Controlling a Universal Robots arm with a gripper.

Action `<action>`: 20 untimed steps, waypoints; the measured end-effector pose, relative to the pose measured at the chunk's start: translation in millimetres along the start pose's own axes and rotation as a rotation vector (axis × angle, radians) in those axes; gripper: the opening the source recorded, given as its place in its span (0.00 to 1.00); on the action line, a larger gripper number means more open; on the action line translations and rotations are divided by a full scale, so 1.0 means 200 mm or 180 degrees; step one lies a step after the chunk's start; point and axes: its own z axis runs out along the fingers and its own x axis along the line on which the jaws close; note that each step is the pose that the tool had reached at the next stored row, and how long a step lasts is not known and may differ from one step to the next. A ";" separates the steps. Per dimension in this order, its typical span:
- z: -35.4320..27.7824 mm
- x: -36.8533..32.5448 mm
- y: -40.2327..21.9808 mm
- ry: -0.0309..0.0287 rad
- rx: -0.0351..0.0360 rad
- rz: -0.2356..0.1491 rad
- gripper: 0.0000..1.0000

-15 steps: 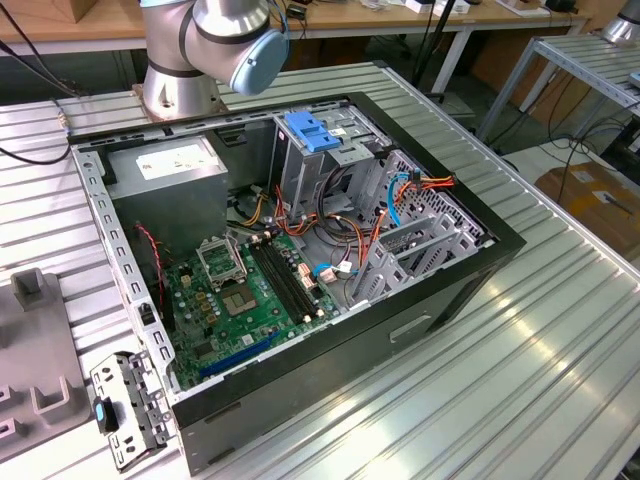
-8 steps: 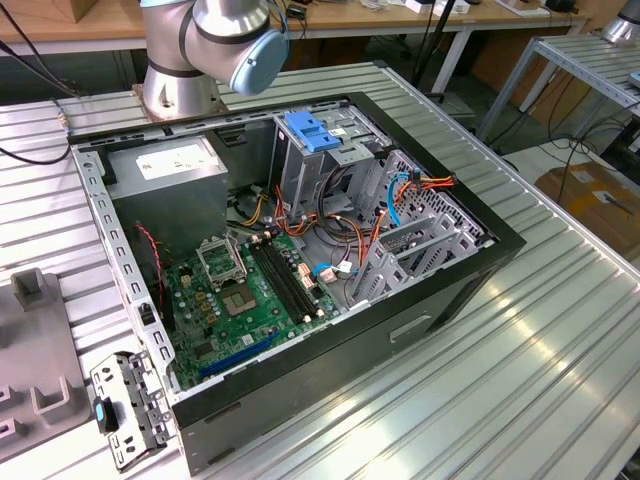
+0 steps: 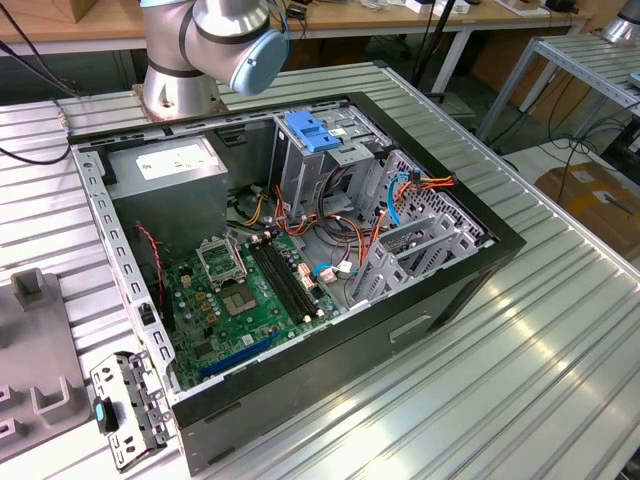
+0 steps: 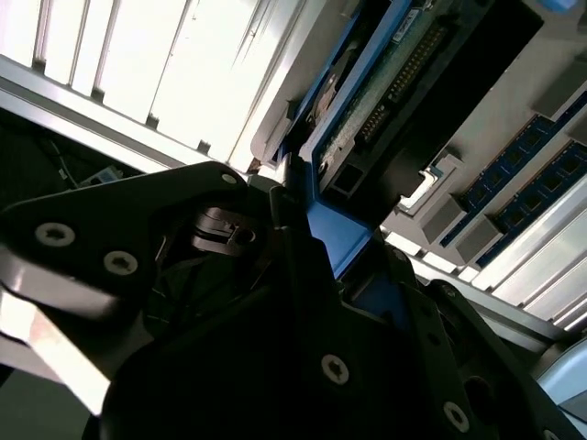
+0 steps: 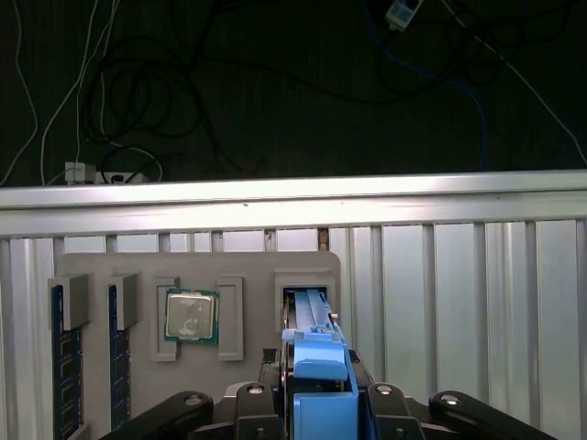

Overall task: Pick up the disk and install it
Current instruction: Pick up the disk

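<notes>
Ribbed metal table [image 5: 459, 275] | disk [image 5: 316, 353] edge-on, clamped in pincer [image 5: 318, 394] | long axis toward tray [image 5: 248, 266]

A ribbed metal table [image 3: 560, 350] carries an open computer case [image 3: 320, 390] and a grey tray [image 3: 40, 350].

Smooth blue plastic is noted on disk [image 5: 321, 359] frame, ribbed shiny metal on table [image 5: 459, 275], matt black on gripper [image 5: 318, 374].

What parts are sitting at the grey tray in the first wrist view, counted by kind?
memory sticks: 2
processor chip: 1
the disk, in its blue carrier: 1
Total: 4
</notes>
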 end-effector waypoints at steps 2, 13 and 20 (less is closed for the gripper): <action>-0.060 -0.001 0.001 0.0000 0.0000 0.0000 0.37; -0.092 -0.001 0.001 0.0000 0.0000 0.0000 0.37; -0.112 -0.001 0.001 0.0000 0.0000 0.0000 0.37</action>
